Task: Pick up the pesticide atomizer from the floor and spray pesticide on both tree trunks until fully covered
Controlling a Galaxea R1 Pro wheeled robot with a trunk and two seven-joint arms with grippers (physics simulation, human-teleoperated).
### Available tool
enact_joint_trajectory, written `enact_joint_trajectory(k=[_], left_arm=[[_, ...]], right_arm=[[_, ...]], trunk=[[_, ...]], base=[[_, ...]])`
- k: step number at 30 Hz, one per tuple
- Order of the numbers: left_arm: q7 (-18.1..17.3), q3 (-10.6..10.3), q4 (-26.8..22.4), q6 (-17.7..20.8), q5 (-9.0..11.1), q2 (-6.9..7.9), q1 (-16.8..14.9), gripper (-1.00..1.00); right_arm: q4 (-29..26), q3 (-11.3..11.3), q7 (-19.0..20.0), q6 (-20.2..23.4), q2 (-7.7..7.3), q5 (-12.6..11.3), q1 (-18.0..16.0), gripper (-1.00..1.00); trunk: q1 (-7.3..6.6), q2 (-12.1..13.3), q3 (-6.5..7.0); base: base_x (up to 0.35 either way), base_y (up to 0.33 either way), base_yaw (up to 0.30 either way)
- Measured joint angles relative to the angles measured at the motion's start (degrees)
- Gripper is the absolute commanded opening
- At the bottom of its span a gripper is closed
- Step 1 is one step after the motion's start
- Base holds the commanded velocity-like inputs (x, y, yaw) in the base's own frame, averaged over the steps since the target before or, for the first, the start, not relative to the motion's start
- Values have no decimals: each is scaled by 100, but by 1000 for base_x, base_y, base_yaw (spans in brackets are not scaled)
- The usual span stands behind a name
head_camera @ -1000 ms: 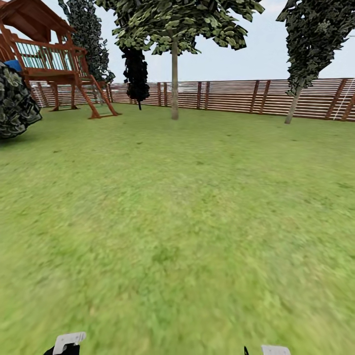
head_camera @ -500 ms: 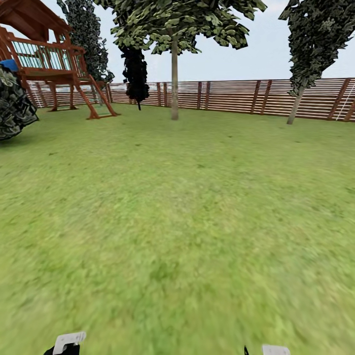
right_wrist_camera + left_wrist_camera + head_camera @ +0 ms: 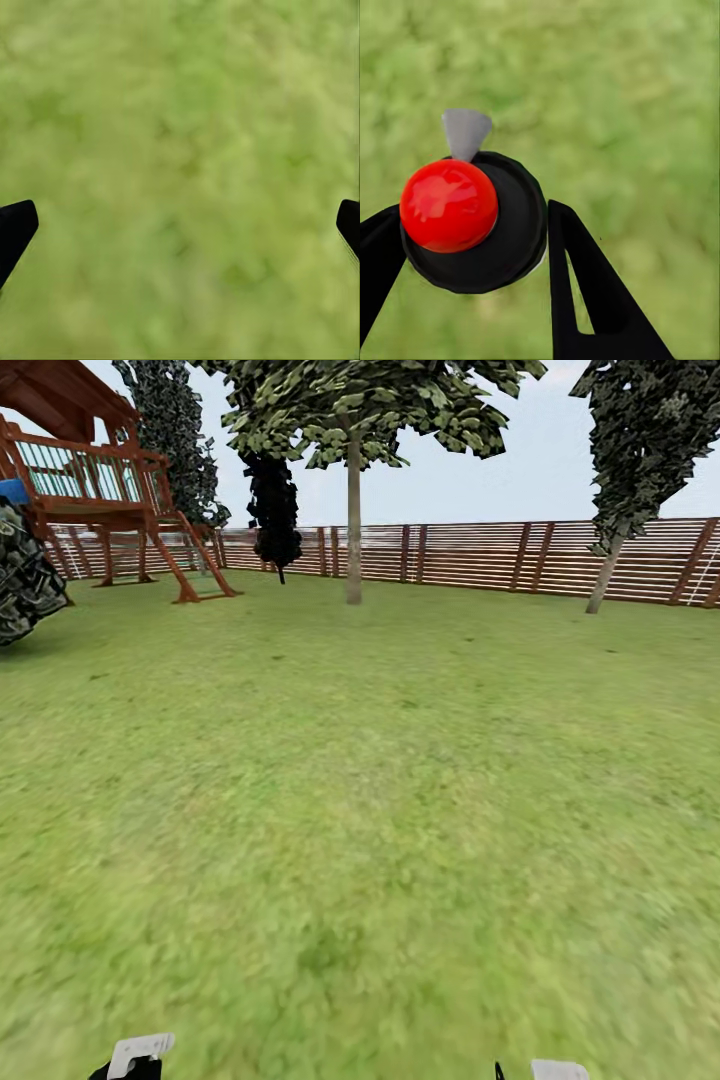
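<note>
In the left wrist view my left gripper (image 3: 472,229) is shut on the pesticide atomizer (image 3: 502,240), a black round body with a red knob (image 3: 448,204) and a grey nozzle (image 3: 465,131), held above the grass floor (image 3: 630,112). My right gripper (image 3: 180,217) is open over bare grass, nothing between its black fingertips (image 3: 15,229). In the head view one tree with a straight pale trunk (image 3: 354,525) stands far ahead at centre. Another tree with dark foliage and a leaning trunk (image 3: 603,577) stands at the far right by the fence.
A brown slatted fence (image 3: 480,555) closes the lawn's far side. A wooden play tower with a ladder (image 3: 110,490) stands at the far left, a dark round bush (image 3: 22,585) beside it. Dark narrow trees (image 3: 273,510) stand near the fence. Open lawn (image 3: 360,810) stretches ahead.
The whole head view has shifted: the bush and play tower slid left and the right tree slid slightly right, so the camera has moved. Both arms hold the same pose.
</note>
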Motion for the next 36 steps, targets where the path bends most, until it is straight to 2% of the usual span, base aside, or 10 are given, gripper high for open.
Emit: enact_joint_trajectory(k=[36], left_arm=[[0,2,0,0,1,5,0,-100]], right_arm=[[1,1,0,0,0,-1,0,100]], trunk=[[0,0,0]], base=[[340,0,0]])
